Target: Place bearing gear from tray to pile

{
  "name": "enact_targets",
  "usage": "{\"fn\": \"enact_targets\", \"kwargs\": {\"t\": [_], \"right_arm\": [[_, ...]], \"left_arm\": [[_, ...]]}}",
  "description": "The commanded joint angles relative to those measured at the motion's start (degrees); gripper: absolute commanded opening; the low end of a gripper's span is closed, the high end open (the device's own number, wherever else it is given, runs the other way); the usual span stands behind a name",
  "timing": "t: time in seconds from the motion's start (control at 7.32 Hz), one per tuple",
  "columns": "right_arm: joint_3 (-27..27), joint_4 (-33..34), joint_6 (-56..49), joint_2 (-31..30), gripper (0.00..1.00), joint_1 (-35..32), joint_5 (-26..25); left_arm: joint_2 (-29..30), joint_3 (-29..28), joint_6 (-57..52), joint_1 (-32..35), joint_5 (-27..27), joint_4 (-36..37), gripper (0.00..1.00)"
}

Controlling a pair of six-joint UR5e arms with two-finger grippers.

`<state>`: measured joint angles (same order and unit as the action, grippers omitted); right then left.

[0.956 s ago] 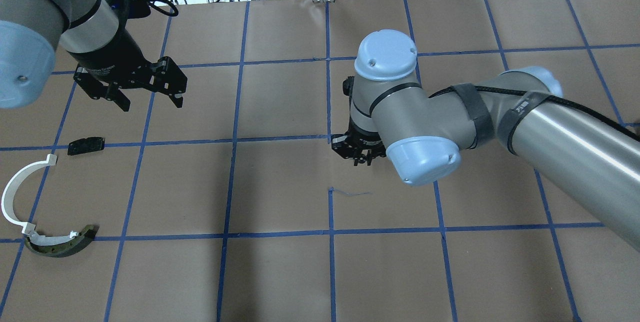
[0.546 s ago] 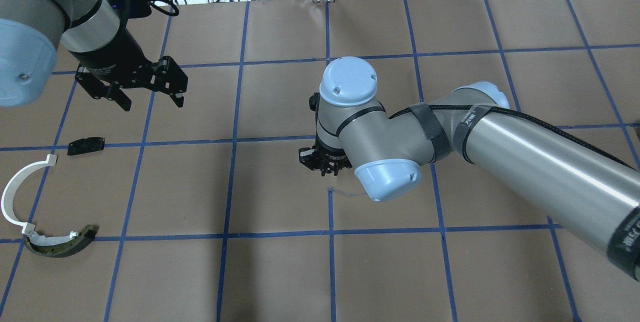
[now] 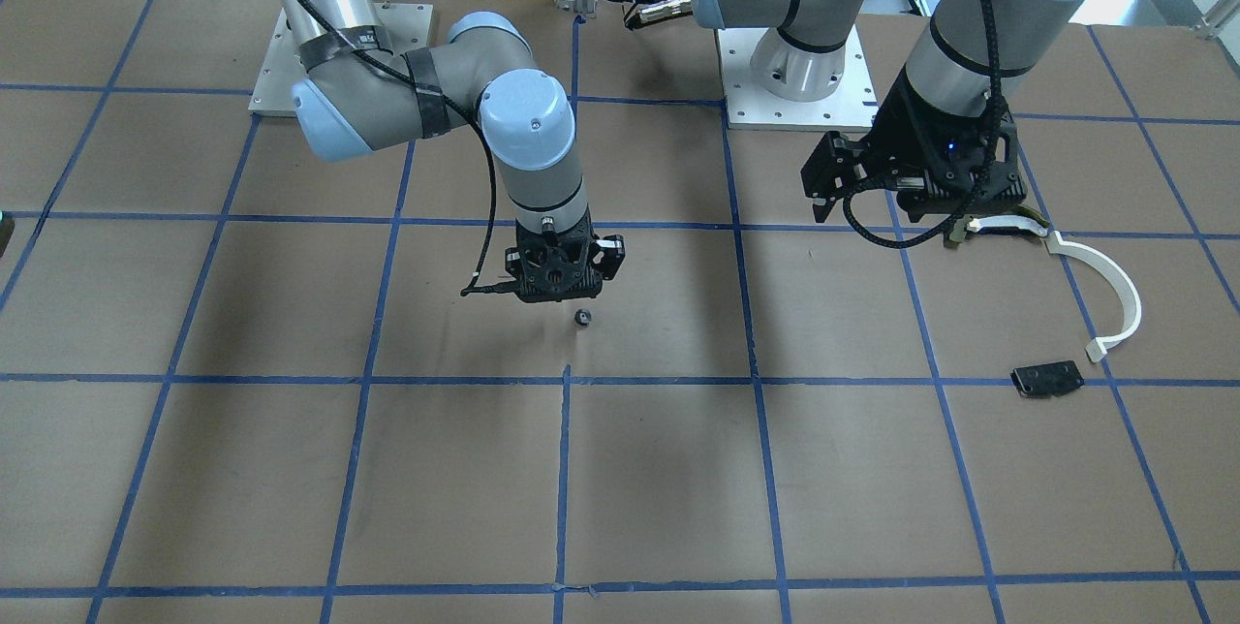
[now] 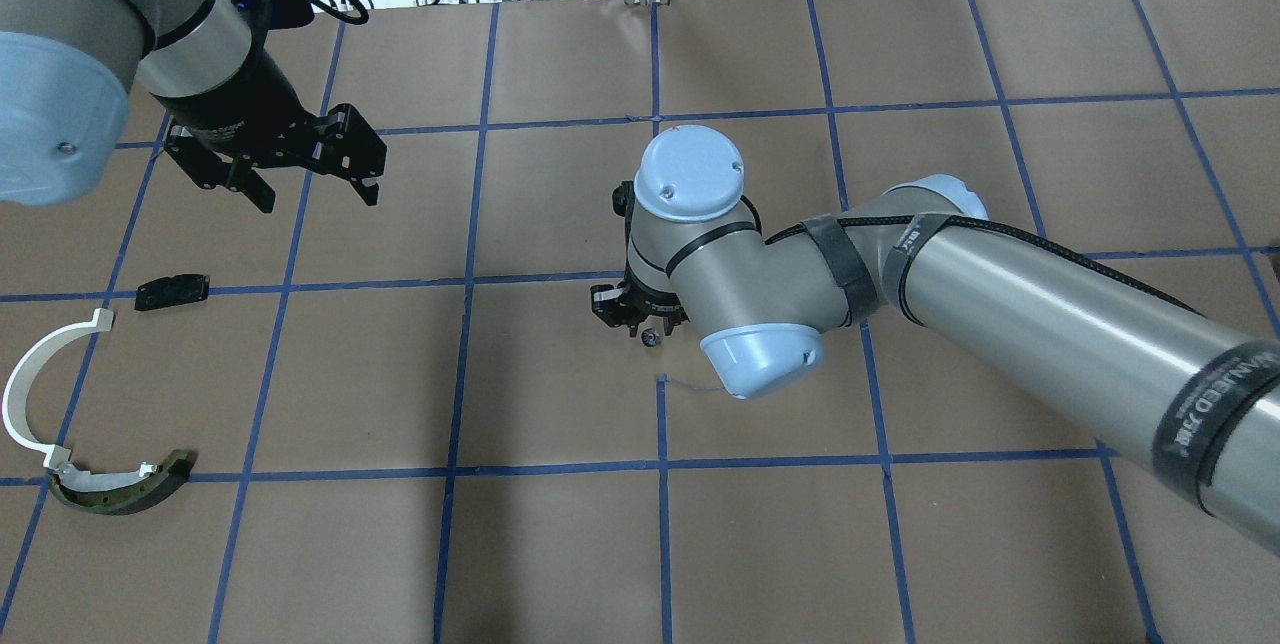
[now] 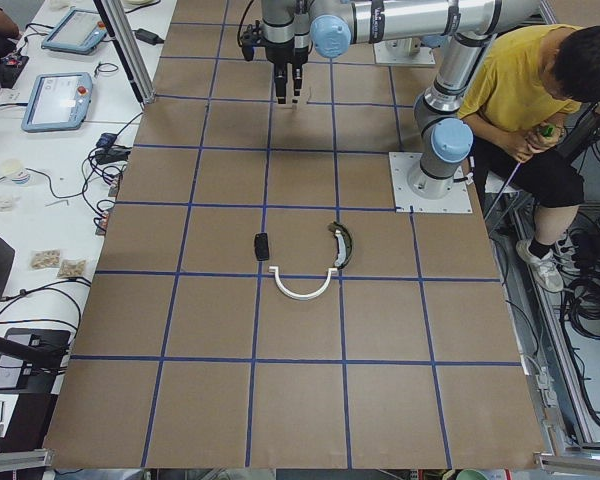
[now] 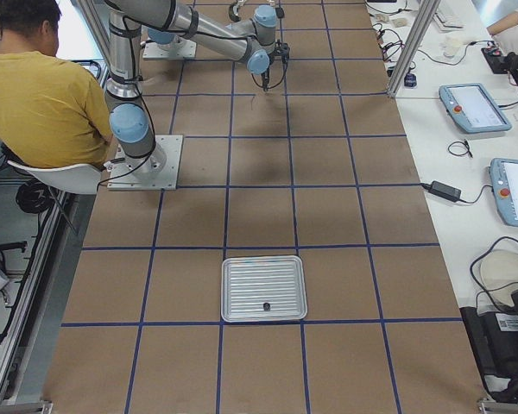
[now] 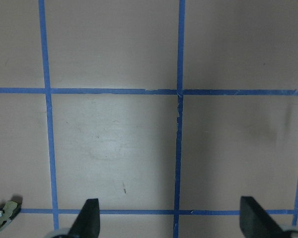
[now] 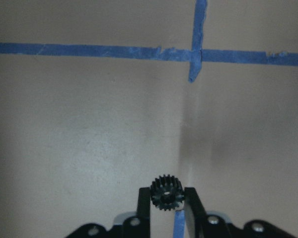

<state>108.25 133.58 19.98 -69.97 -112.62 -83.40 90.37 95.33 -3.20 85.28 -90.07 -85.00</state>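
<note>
Two things differ vs a sec ago, going L to R in the overhead view.

The pile comes first. The white curved strip (image 4: 25, 389), olive-and-white curved piece (image 4: 125, 484) and black plate (image 4: 172, 290) sit at the far left of the table in the same spots, nothing added.

Next is the left gripper (image 4: 317, 202). It has nudged a bit up and to the right and hovers near the black plate. Its jaws are wide apart w/ nothing between them; the wrist cam shows mostly bare paper, w/ the olive-and-white curved piece peeking in at the corner.

Then the big one: the right gripper (image 4: 645, 326) has swung in from right of the centre tape line to just left of it. Most of that travel came in the first half sec, so it's prob slowing mid-table. It's just let go of the bearing gear (image 8: 166, 193), which is right below the two fingertips, on the table afaict.

So the gear is out of the tray (image 6: 242, 276), which sits at the robot's right end w/ one small dark part (image 6: 266, 305) in it. It's well apart from the pile tho. IMO the carry is over and the gear has just been released.

Writing: a black strap (image 4: 1212, 404) on the right arm has white letters, looks like "WANJEED", not 100% sure. There's also white print (image 4: 222, 132) on the left wrist's black collar, too tiny to read.
</note>
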Motion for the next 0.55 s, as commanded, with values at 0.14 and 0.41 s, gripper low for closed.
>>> {"fn": "enact_targets", "kwargs": {"t": [0.14, 0.41], "right_arm": [[-5.75, -10.36, -19.99, -2.53, 1.0, 19.01, -0.09], [-5.87, -13.33, -40.29, -4.55, 1.0, 34.76, -0.18]], "left_arm": [[1.38, 0.9, 0.57, 1.02, 0.76, 0.97, 1.0], [7.16, 1.44, 5.97, 9.24, 1.73, 8.93, 1.0]]}}
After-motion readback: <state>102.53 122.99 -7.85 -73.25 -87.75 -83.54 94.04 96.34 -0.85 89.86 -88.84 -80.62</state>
